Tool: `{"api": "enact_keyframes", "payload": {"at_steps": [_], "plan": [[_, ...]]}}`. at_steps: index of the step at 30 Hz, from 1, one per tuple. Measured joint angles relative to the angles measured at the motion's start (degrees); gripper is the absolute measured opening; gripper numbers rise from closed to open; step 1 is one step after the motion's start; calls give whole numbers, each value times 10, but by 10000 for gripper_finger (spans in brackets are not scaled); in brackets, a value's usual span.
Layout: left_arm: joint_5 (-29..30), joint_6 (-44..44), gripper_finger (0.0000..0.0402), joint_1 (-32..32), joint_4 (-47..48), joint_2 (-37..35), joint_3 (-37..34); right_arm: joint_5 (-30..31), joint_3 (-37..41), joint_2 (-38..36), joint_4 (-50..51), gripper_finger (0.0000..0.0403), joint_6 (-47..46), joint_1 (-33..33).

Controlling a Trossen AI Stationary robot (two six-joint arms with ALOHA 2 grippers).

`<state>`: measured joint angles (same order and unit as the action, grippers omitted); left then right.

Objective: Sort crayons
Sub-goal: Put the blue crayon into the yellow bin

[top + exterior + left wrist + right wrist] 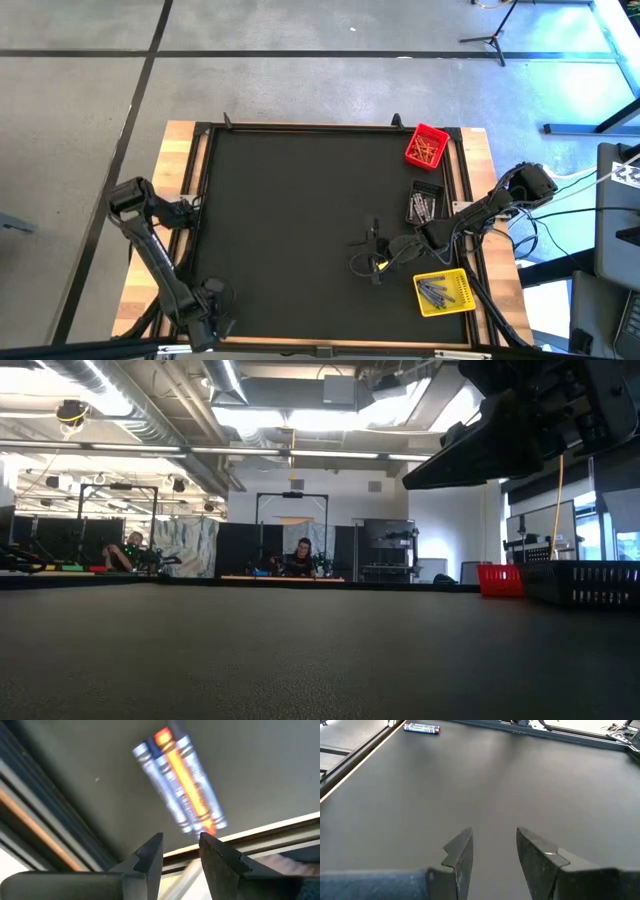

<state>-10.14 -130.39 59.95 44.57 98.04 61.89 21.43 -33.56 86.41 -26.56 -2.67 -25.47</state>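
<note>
A small bundle of crayons (177,782), one orange stick between blue-and-silver ones, lies flat on the black mat close to its near left corner. My left gripper (181,851) hangs over that corner (212,318), pointing steeply down and open, its fingertips short of the bundle's near end with nothing between them. The same crayons (421,728) show far off in the right wrist view. My right gripper (492,847) is open over bare mat right of the middle (365,250), holding nothing.
Along the mat's right side stand a red bin (427,145) with orange crayons, a black bin (425,205) with grey ones and a yellow bin (445,292) with bluish ones. A raised frame (260,832) borders the mat. People sit in the room beyond (300,555).
</note>
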Motion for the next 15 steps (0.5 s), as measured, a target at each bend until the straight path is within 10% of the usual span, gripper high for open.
{"api": "enact_keyframes", "payload": {"at_steps": [15], "plan": [[23,10,119,10,32,36,0,0,0,0,-10,147,0,0]]}}
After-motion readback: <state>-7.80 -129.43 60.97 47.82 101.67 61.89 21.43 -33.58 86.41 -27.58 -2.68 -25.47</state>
